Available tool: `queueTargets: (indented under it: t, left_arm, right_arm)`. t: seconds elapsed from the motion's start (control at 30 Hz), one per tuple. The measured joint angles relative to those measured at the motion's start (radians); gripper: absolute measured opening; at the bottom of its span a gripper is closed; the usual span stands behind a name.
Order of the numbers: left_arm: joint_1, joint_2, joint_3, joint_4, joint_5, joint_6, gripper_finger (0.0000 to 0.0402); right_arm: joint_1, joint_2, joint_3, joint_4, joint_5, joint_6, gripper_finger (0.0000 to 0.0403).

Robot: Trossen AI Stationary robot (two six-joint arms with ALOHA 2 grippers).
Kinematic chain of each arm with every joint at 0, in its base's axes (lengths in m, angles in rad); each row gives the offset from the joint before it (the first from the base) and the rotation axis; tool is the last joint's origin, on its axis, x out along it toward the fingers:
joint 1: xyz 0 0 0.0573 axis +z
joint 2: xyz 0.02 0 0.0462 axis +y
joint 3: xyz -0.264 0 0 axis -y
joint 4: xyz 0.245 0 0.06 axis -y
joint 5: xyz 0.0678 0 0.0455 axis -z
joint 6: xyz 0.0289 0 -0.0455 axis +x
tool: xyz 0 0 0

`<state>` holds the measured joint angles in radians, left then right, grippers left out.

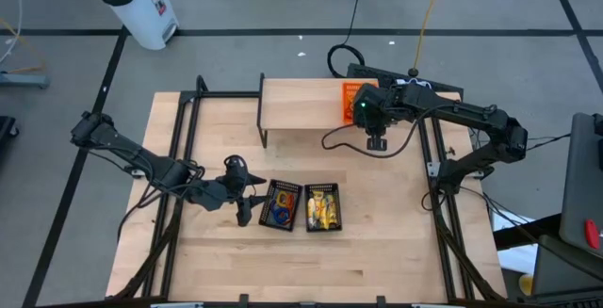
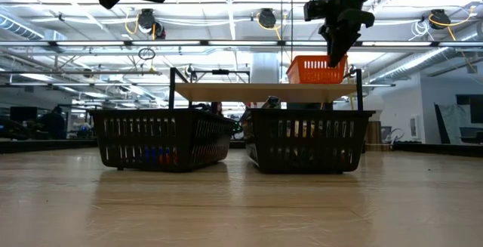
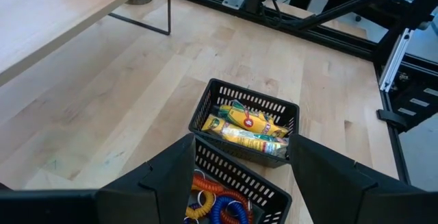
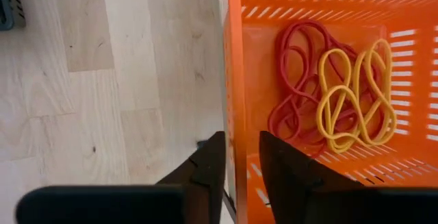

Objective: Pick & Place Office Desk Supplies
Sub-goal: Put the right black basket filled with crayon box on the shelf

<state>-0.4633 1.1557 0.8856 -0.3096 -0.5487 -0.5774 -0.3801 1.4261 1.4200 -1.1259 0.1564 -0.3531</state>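
Note:
On the wooden shelf [image 1: 301, 104] stands an orange basket [image 1: 356, 99] holding red rubber bands [image 4: 295, 87] and yellow rubber bands [image 4: 359, 97]. My right gripper [image 4: 241, 148] hangs over the basket's near wall, slightly open, one finger on each side of it and nothing else between them. Two black baskets sit on the table. One [image 1: 283, 204] holds coloured spiral coils [image 3: 215, 207]. The other [image 1: 322, 206] holds yellow oblong pieces [image 3: 250, 128]. My left gripper [image 3: 241, 145] hovers part open above the coil basket's left side and holds nothing. My right gripper has the orange basket's near wall [image 4: 233, 114] running through the narrow gap between its fingers, which slant down from above. I cannot tell whether either finger touches the wall.
The shelf's dark legs [image 1: 262, 134] stand on the table behind the black baskets. Black frame rails [image 1: 179, 157] run along the table's left and right sides. Bare wood lies near the front edge [image 1: 311, 270]. A white bin [image 1: 137, 2] stands on the floor beyond.

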Motion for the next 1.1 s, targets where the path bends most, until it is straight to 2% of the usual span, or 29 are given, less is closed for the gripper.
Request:
queueTargets:
  t: [0.23,0.67,0.87,1.1]
  left_arm:
    - [0.0,0.0,0.0,0.0,0.0,0.0,0.0237]
    - [0.0,0.0,0.0,0.0,0.001,0.0,0.0237]
    - [0.0,0.0,0.0,-0.001,0.002,0.0,0.0237]
    - [0.0,0.0,0.0,-0.001,0.002,0.0,0.0237]
  right_arm:
    - [0.0,0.0,0.0,0.002,0.054,-0.001,0.013]
    - [0.002,-0.001,-0.001,0.023,0.049,-0.027,0.0214]
    - [0.002,-0.001,-0.001,0.023,0.049,-0.045,0.0234]
    - [0.002,-0.003,-0.001,0.023,0.049,-0.053,0.0238]
